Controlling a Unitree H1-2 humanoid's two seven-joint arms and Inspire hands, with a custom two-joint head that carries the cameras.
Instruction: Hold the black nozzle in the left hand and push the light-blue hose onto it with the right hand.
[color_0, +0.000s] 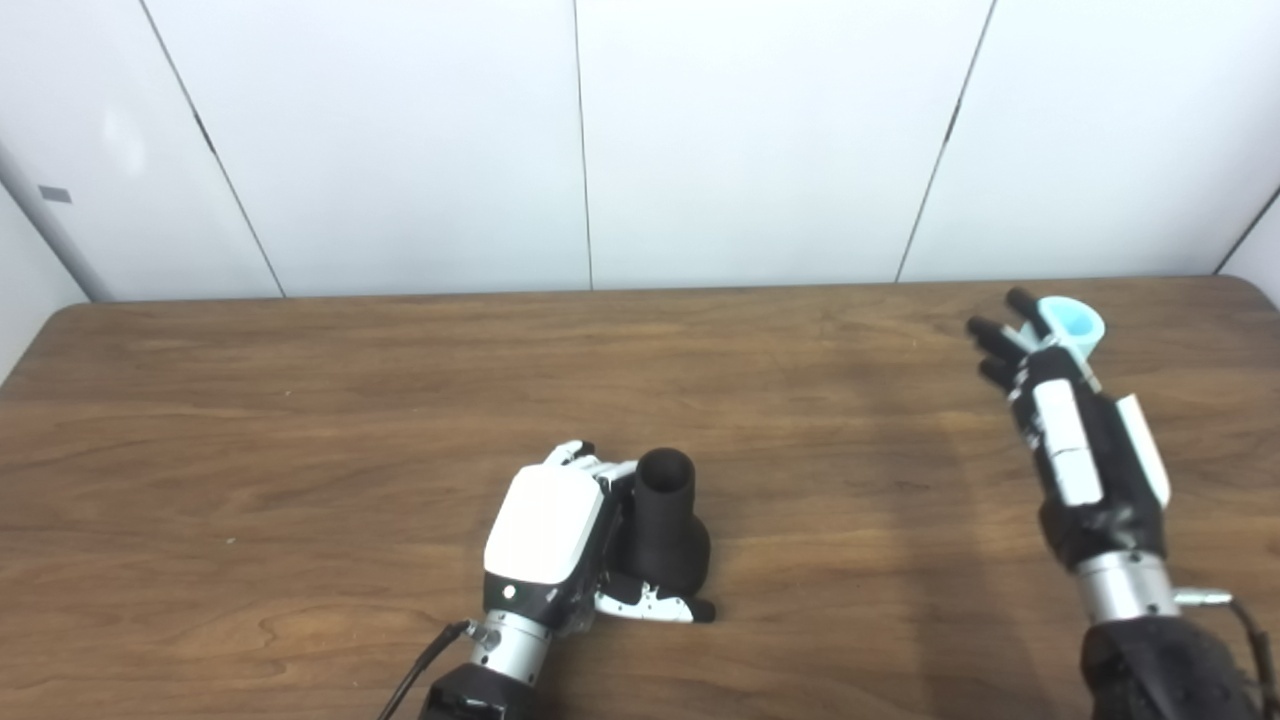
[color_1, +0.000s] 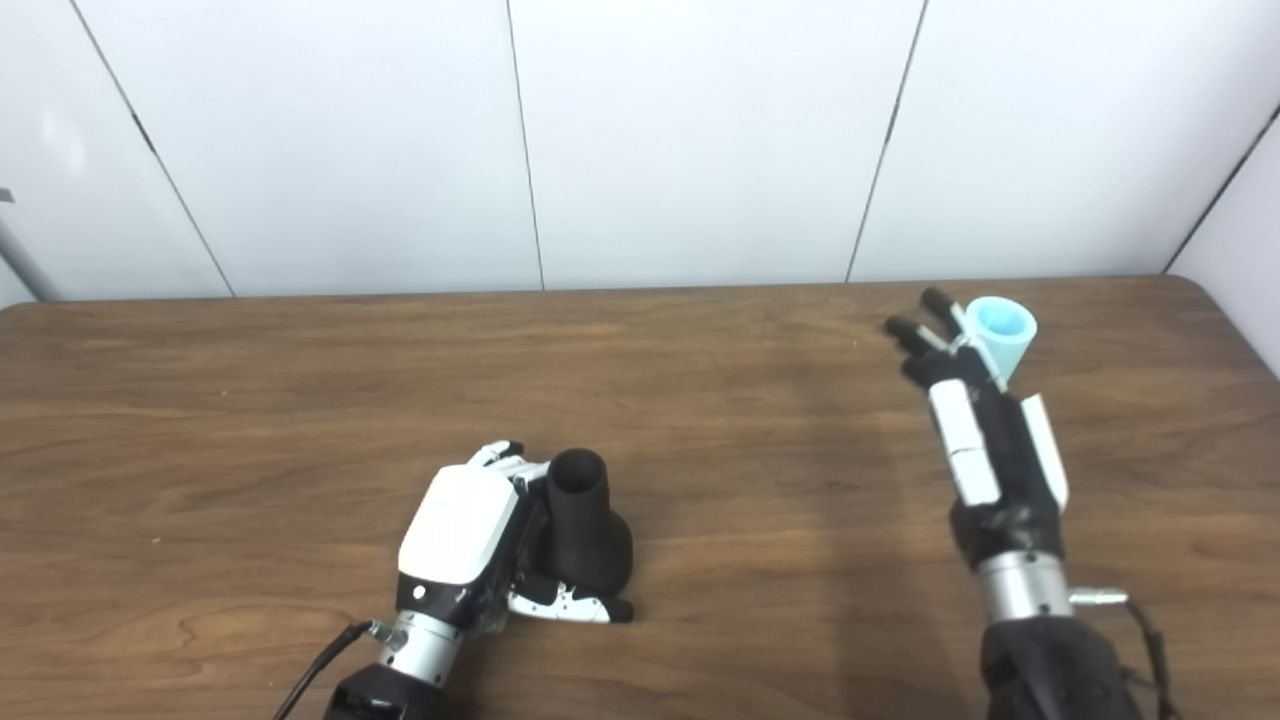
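Observation:
The black nozzle (color_0: 665, 520) stands upright on the wooden table (color_0: 300, 420), open mouth up, near the front middle. My left hand (color_0: 548, 530) is wrapped around its left side, fingers at the neck and the thumb lying across the front of its base. The light-blue hose (color_0: 1075, 325) is a short tube at the far right, its open end facing up. My right hand (color_0: 1075, 440) is right in front of it with its fingers (color_0: 995, 345) stretched out and apart. The hose's lower part is hidden behind the hand; I cannot tell whether they touch.
White wall panels (color_0: 700, 140) stand behind the table's far edge. The table's rounded right corner (color_0: 1250, 285) lies just beyond the hose. Bare wood lies between the two hands.

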